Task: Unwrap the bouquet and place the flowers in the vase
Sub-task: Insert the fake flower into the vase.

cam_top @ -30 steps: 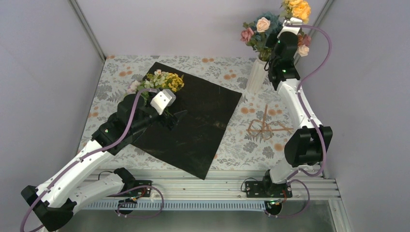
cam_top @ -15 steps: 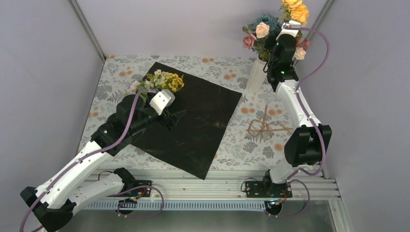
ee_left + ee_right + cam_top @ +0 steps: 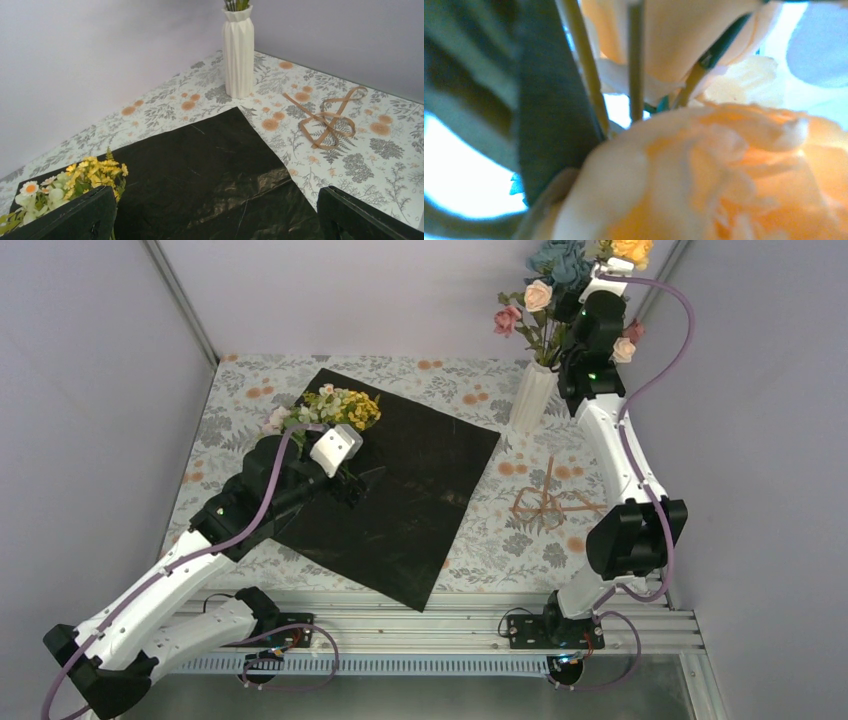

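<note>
Top view: my left gripper (image 3: 356, 483) is held well above the black sheet (image 3: 420, 510), on its left half; the jaws are hard to read against the black. A sprig of yellow and white flowers (image 3: 340, 405) lies on the sheet's far-left corner, just past my wrist. The sheet is spread flat on the floral tablecloth (image 3: 250, 380). The white ribbed vase (image 3: 531, 395) stands upright just off the sheet's right corner, not touching it. My right arm reaches up beside the vase, and my right gripper (image 3: 583, 298) is buried in the bunch of roses (image 3: 540, 295), pink, peach, blue and orange. Blooms block its fingers and the bunch's stems run down into the vase mouth. A tan ribbon (image 3: 548, 502) lies loose on the cloth between the sheet and my right arm. Left wrist view: jaws spread wide with nothing between them, only sheet below, one finger (image 3: 65, 220) at each bottom corner of the picture. The sprig is just beside the left finger, with the vase and ribbon well ahead. Right wrist view: blurred close-up, a peach rose (image 3: 724, 175) fills the lens, with thin stems (image 3: 583, 60) and a dark leaf (image 3: 549, 110) behind it. The fingers are not visible. The jaws are clamped nearly together, but I can't tell whether a stem is pinched.
</note>
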